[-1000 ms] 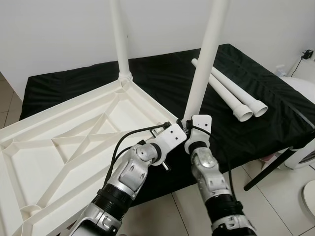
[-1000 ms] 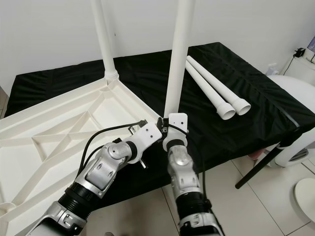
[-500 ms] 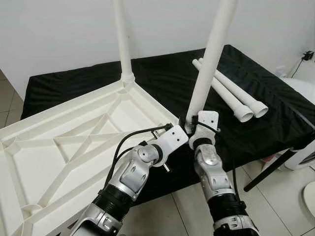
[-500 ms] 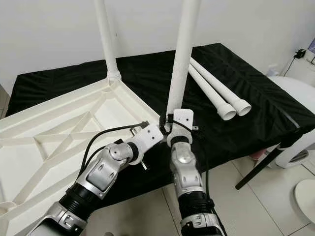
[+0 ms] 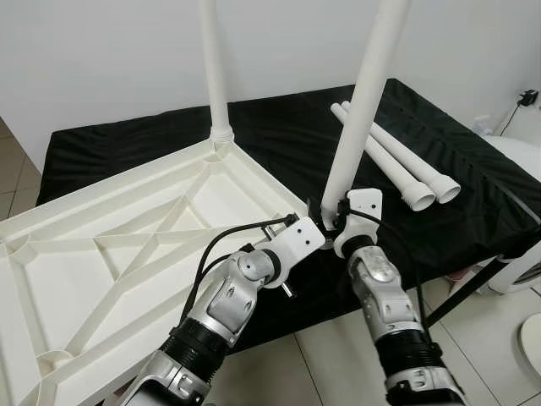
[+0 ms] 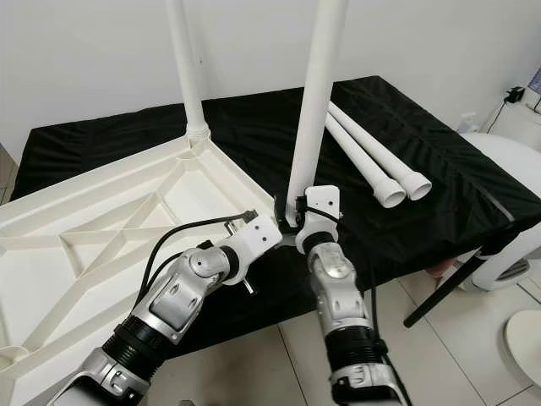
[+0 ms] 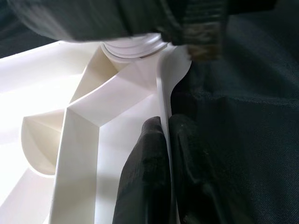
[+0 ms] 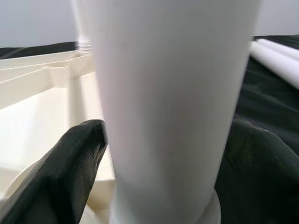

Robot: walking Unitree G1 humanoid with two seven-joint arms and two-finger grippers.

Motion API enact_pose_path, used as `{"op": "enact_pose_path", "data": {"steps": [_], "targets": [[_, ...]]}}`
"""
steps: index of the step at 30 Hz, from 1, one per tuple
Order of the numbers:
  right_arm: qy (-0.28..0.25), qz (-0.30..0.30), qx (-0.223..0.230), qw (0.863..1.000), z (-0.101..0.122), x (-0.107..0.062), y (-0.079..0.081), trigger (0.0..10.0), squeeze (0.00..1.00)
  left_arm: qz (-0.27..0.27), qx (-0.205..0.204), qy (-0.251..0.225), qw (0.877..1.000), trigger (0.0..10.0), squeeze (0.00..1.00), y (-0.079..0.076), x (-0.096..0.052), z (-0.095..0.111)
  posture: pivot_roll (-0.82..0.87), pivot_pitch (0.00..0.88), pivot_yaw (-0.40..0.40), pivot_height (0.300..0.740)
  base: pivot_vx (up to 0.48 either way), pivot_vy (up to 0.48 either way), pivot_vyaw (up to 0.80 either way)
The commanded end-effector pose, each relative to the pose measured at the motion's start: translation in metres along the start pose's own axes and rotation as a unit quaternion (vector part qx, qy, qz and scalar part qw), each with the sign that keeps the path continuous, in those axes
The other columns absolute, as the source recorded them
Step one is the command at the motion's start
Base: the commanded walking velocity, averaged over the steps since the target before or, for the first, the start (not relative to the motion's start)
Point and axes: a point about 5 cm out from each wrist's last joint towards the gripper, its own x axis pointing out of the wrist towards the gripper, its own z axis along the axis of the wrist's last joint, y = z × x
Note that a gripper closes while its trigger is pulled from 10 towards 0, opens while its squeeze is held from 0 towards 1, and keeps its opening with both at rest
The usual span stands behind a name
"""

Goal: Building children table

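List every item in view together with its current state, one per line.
Tabletop: upside down, ribbed underside up, partly on the black-covered table.
Far leg: upright in its corner socket.
Near leg: upright at the near corner, between open jaws near its base.
Two spare legs: lying side by side on the cloth.
Left gripper: jaws pinching the tabletop's rim.
Right gripper: jaws open around the near leg.

Bright, even indoor light, sharp head views; wrist views soft, with blurred close-up fingers (image 8: pixel 70 172)

One upturned tabletop (image 5: pixel 127 245), two standing legs (image 5: pixel 365 101), two loose legs (image 5: pixel 397 161), one black cloth (image 5: pixel 473 169).
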Motion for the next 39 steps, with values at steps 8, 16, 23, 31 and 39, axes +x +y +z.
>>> {"op": "enact_pose_path", "data": {"steps": [8,16,23,31,39], "targets": [[0.034,0.121,-0.013,0.992,-0.006,0.0,-0.009,10.0,0.0,0.02,0.011,-0.003,1.0,10.0,0.0,-0.002,0.0,0.001,-0.11,0.046,0.016,0.74,0.0,0.0,0.0],[0.063,0.197,-0.03,0.978,-0.007,0.002,-0.031,10.0,0.0,0.019,0.013,-0.003,1.0,10.0,0.0,-0.001,0.0,0.002,-0.11,0.051,0.024,0.74,0.0,0.0,0.0],[0.081,0.23,-0.046,0.969,-0.006,0.003,-0.046,10.0,0.0,0.021,0.012,-0.003,1.0,10.0,0.0,0.0,0.0,0.003,-0.11,0.058,0.026,0.74,0.0,0.0,0.0],[0.08,0.245,-0.051,0.965,-0.004,0.005,-0.05,0.9,0.0,0.02,0.011,-0.004,1.0,10.0,0.0,0.0,0.0,0.003,-0.12,0.067,0.028,0.74,0.0,0.0,0.0],[0.069,0.257,-0.05,0.963,-0.001,0.007,-0.051,0.0,0.0,0.019,0.012,-0.004,1.0,10.0,0.0,0.0,0.001,0.004,-0.12,0.069,0.032,0.74,0.0,0.0,0.0]]}}
